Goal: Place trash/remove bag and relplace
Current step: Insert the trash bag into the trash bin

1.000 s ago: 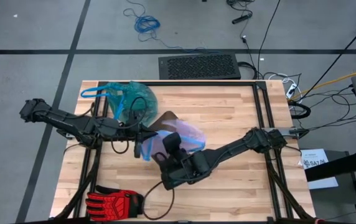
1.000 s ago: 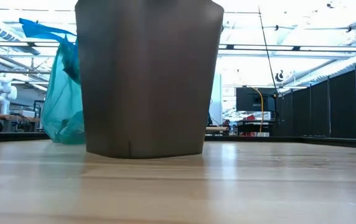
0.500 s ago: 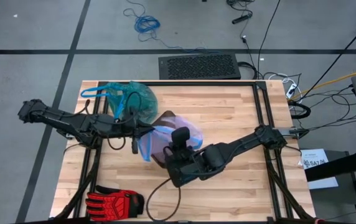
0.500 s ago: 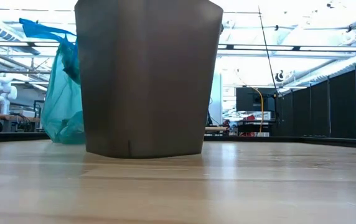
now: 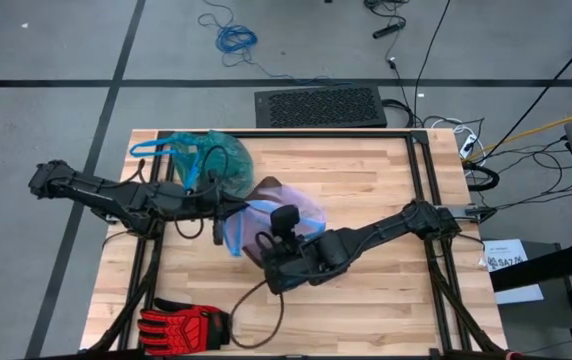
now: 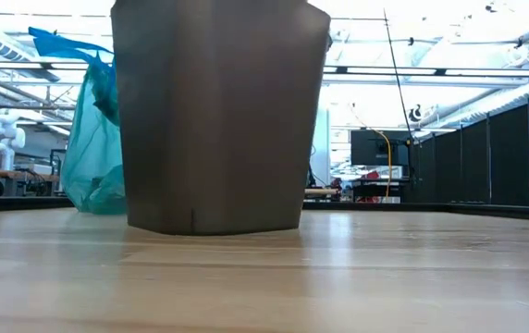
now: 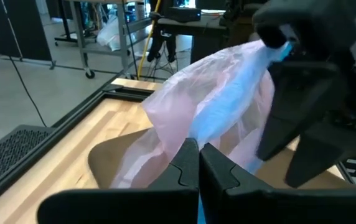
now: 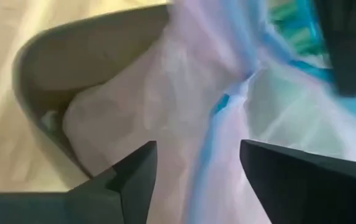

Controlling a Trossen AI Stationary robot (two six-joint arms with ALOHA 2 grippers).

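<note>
The step in hand looks like fitting the fresh liner: a pale lilac bag with a blue rim is draped over the mouth of the brown bin, which stands near the middle of the wooden table. The left gripper is clenched on the bag's edge at the bin's left side, holding the plastic stretched up and across, as the left wrist view shows. The right gripper hovers over the bin's near rim with its fingers spread and nothing between them; the lilac film lies just past them. The teal-green bag, the one taken out, sits slumped at the far left of the table, close beside the bin. Whether any trash lies in it I can't tell from here. Next, I'd judge, the right gripper must catch the loose rim and pull it over the bin's near edge.
</note>
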